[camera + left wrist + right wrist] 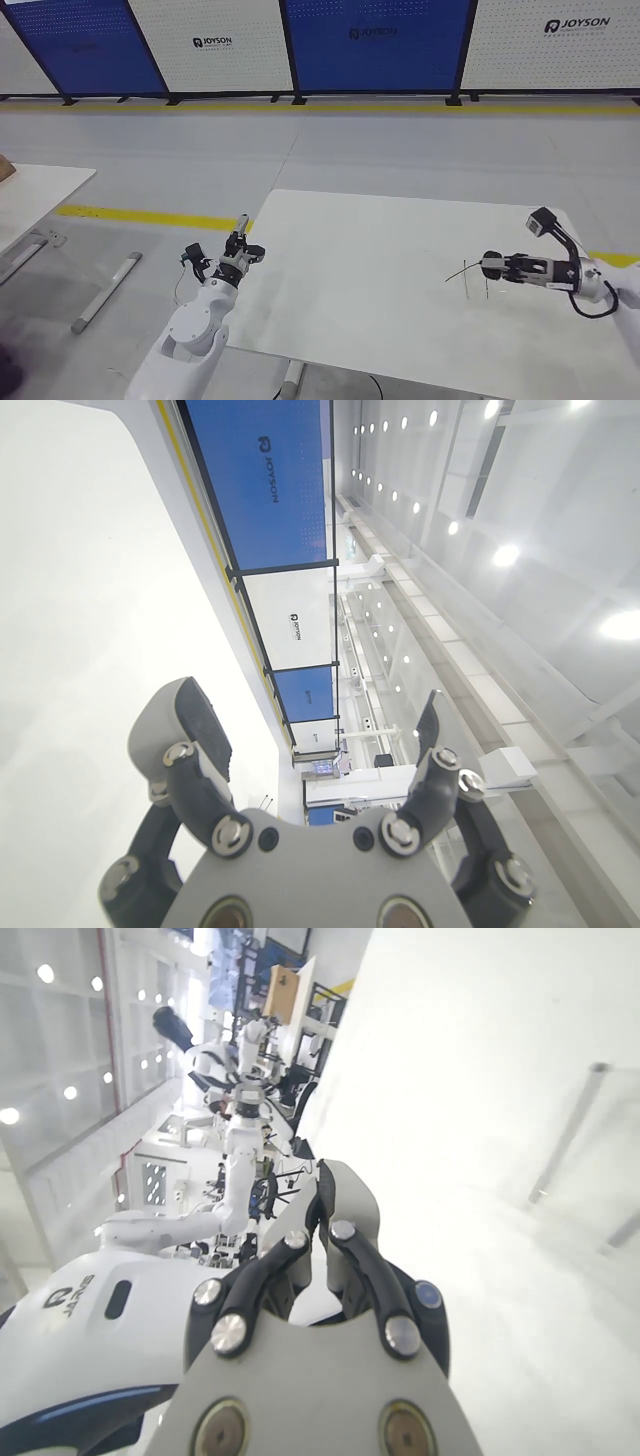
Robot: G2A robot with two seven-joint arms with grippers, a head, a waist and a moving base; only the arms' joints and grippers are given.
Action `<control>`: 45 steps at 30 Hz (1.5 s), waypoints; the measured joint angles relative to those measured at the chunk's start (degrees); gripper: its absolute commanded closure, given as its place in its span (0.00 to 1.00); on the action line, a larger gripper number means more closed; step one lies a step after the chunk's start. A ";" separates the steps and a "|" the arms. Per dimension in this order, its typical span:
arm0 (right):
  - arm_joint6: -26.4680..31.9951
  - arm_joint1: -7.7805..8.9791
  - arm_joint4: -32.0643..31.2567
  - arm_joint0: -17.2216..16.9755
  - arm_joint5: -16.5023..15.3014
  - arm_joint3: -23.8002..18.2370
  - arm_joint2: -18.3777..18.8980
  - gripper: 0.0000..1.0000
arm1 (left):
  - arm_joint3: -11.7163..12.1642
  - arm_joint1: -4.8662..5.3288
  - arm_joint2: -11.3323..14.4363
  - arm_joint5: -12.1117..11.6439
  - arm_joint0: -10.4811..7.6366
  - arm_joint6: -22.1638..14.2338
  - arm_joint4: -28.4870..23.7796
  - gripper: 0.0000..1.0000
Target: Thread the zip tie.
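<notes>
One white table [380,250] was set out as the work surface. Two grippers were counted at it. The left gripper [325,720] was parked at the table's left edge, its fingers [205,720] spread wide around nothing, and it was judged ready to receive a free end. The right gripper [488,267] was held over the table's right side with its fingers [327,1188] pressed together. One zip tie [462,271] was seen pinched there, its thin black tail pointed toward the other arm and well apart from it. Faint lines beneath it could not be told from shadow.
</notes>
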 measured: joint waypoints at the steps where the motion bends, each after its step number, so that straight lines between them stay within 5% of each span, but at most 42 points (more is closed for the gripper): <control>1: -0.32 -0.38 0.03 -0.27 0.00 -1.64 0.35 1.00 | 0.00 0.00 0.00 0.00 0.00 0.00 0.00 0.00; 5: -3.18 -2.13 -2.26 -1.15 0.00 -6.57 0.20 1.00 | 0.00 0.00 0.00 0.00 0.00 0.00 0.00 0.00; 14: -3.23 -2.14 -2.28 -1.09 0.01 -6.45 0.13 1.00 | -0.18 0.00 -0.03 -0.23 -0.08 -0.25 0.03 0.00; 18: -5.57 -2.28 -0.53 -2.55 0.02 -7.08 0.96 1.00 | -3.18 0.02 0.31 -1.74 0.40 -3.03 1.59 0.00; 26: -10.34 -4.68 1.31 -6.71 0.00 -13.73 5.62 1.00 | -9.80 -0.37 9.43 2.53 -0.47 -6.51 10.37 0.00; 31: -9.21 -6.47 -0.56 -5.54 0.00 -10.76 2.33 1.00 | -7.95 -0.82 14.43 4.36 -2.49 -7.09 11.91 0.00; 40: -9.29 -6.42 -0.52 -5.62 0.02 -10.92 2.46 1.00 | -7.49 -0.88 14.65 4.69 -2.86 -6.44 11.93 0.00; 45: -15.27 -7.64 -3.59 -5.24 0.15 -10.73 -0.80 1.00 | -6.90 -1.17 16.45 6.58 -4.35 -7.62 9.61 0.00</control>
